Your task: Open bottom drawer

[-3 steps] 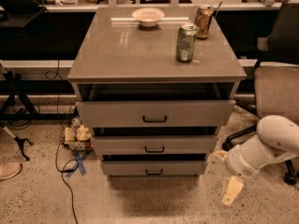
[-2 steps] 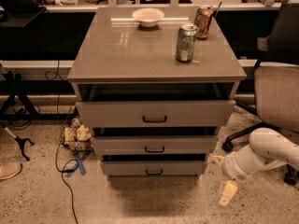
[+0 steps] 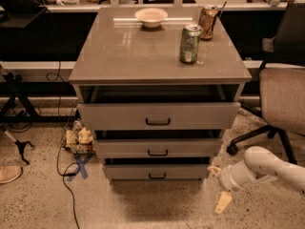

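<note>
Grey-beige cabinet (image 3: 159, 56) with three drawers, each standing a little way out. The bottom drawer (image 3: 128, 172) is the lowest of them, its black bar handle (image 3: 157, 176) at the centre of the front, and it sits just above the speckled floor (image 3: 157, 209). The claw (image 3: 217, 190) hangs off the cabinet's lower right corner, near the drawer's right end but clear of it — spread, holding nothing. A green can (image 3: 190, 43) stands near the top's right edge.
</note>
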Robot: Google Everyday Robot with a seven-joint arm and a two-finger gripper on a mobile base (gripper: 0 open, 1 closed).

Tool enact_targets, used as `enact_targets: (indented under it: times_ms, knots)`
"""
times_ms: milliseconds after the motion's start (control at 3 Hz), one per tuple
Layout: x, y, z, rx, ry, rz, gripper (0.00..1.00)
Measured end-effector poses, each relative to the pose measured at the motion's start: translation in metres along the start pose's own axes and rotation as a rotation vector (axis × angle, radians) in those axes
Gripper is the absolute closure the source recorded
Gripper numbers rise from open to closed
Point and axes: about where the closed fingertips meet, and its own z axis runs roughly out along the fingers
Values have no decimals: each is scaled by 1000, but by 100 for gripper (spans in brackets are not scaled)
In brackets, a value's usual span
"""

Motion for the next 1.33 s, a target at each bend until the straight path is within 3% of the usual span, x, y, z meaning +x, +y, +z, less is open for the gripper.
enact_targets:
  times_ms: [667,1333]
  knots:
    - [-2,0,7,13,-1,-25,0]
    - [-7,-27,57,19,-38,-238,0]
